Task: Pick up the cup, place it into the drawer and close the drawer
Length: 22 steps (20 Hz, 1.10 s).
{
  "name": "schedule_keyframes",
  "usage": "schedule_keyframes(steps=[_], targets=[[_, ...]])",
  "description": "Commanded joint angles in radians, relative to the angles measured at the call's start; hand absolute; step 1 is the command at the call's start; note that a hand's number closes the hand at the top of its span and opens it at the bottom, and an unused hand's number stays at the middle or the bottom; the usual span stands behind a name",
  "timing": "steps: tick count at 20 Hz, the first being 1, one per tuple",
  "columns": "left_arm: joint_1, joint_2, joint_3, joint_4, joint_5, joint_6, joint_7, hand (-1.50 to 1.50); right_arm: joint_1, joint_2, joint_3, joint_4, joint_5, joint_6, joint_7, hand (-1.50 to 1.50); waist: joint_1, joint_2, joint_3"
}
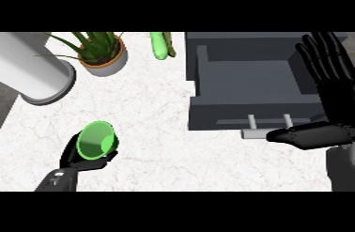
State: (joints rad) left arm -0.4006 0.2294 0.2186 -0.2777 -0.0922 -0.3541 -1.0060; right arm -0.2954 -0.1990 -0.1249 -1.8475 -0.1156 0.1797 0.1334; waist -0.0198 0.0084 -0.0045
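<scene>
A green cup [96, 140] sits in my left hand [81, 158] at the lower left, tilted so its open mouth faces up at me; the fingers curl round its underside. The dark grey drawer [251, 81] stands pulled open at the upper right, its inside bare, with a grey bar handle [263, 131] on its front. My right hand [327, 76] is open over the drawer's right side, fingers straight and pointing away, thumb stretched out left near the handle.
A white cylinder [34, 69] stands at the far left. A potted plant [102, 51] is beside it at the back. A green elongated vegetable [160, 44] lies at the back edge. The counter [159, 132] is white marble.
</scene>
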Motion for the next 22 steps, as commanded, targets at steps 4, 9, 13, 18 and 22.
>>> schedule_keyframes(steps=[4,9,13,18,22], targets=[[0.007,0.004,0.033,-0.055,-0.005,0.159,-0.244,1.5,0.015,-0.004,-0.01,0.008,0.01,0.006,-0.04,-1.5,-0.001,0.003,0.0],[-0.072,-0.086,0.177,-0.069,0.114,0.382,-0.168,1.5,0.035,-0.02,-0.017,-0.028,-0.035,0.035,0.003,-1.5,-0.007,-0.001,0.001],[-0.089,-0.118,0.187,-0.068,0.144,0.238,-0.236,1.5,-0.012,-0.03,-0.043,0.021,-0.042,0.03,-0.011,-1.5,0.002,0.001,0.001],[-0.195,-0.104,0.138,-0.132,0.14,0.142,-0.128,1.5,0.054,-0.022,-0.028,-0.049,-0.03,0.03,-0.002,-1.5,0.0,-0.007,0.003],[-0.248,-0.155,0.081,-0.241,0.124,0.195,-0.035,1.5,-0.024,-0.034,-0.038,0.034,-0.009,0.012,0.002,-1.5,0.026,-0.011,0.005]])
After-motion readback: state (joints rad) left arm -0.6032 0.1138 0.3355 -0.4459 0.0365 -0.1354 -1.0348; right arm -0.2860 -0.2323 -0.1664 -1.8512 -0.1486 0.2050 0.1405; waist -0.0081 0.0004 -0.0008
